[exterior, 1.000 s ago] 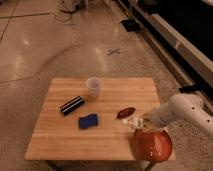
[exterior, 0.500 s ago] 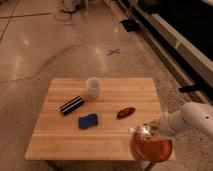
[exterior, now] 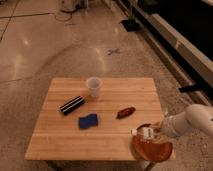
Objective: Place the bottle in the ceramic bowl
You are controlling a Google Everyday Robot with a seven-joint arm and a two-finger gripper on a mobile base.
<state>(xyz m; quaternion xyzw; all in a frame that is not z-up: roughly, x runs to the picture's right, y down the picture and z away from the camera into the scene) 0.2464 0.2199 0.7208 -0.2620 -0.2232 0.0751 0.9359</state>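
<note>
The bottle [exterior: 144, 132], small and clear with a white cap and label, lies sideways just over the far rim of the ceramic bowl [exterior: 152, 148]. The bowl is a shallow orange-red dish at the table's front right corner. My gripper [exterior: 156, 130] reaches in from the right on a white arm and is part open at the bottle, directly above the bowl's back edge.
On the wooden table [exterior: 107, 140] stand a translucent white cup [exterior: 93, 86], a black-and-white striped bar [exterior: 72, 105], a blue object [exterior: 88, 120] and a small red-brown object [exterior: 125, 113]. The bowl sits close to the table's front and right edges.
My gripper has carried the bottle from beside the red-brown object toward the front, over the bowl, and has opened. The arm has drawn back to the right.
</note>
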